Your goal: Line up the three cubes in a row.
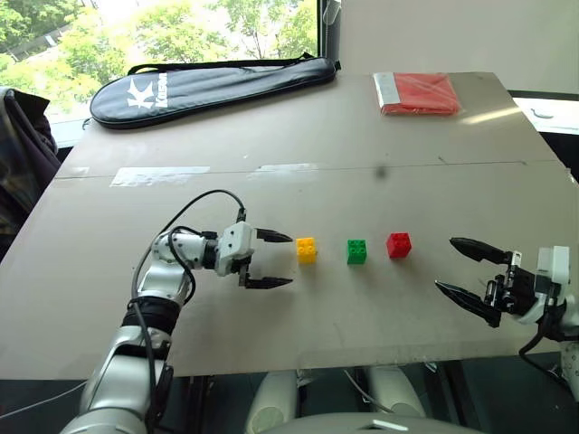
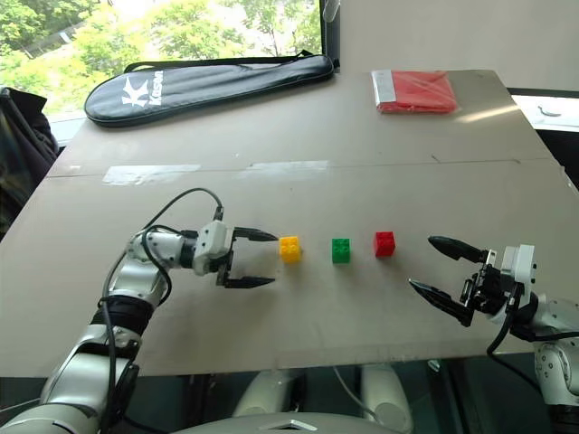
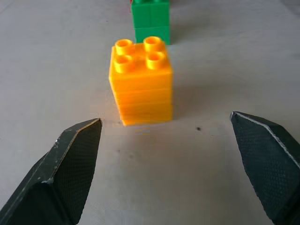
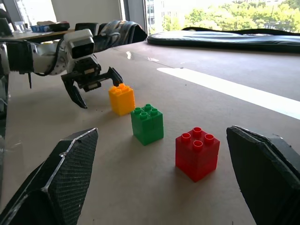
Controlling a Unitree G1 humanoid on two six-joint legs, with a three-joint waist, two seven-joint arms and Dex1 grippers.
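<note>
1. From the head, looking down, we see three cubes standing in a row on the brown surface [image 1: 380, 136]: the yellow cube [image 1: 307, 250] on the left, the green cube [image 1: 356, 251] in the middle, the red cube [image 1: 398, 245] on the right, each apart from its neighbour. Our left hand [image 1: 273, 259] lies just left of the yellow cube, its two black fingers spread wide, holding nothing and not touching the cube. Our right hand [image 1: 469, 268] sits well to the right of the red cube, fingers also wide apart and empty. At the far edge of the surface lie a dark racket bag [image 1: 213, 86] and a flat red packet [image 1: 418, 93].

2. In the left wrist view we look between two open fingers [image 3: 70, 164] at the yellow cube, upright with its studs on top, just beyond the fingertips and clear of both. The green cube [image 3: 151, 21] stands behind it.

3. In the right wrist view our open fingers [image 4: 61, 183] frame the row: the red cube [image 4: 197, 152] nearest, then the green cube [image 4: 147, 124], then the yellow cube [image 4: 122, 99]. The left hand [image 4: 91, 89] sits just past the yellow one, open.
</note>
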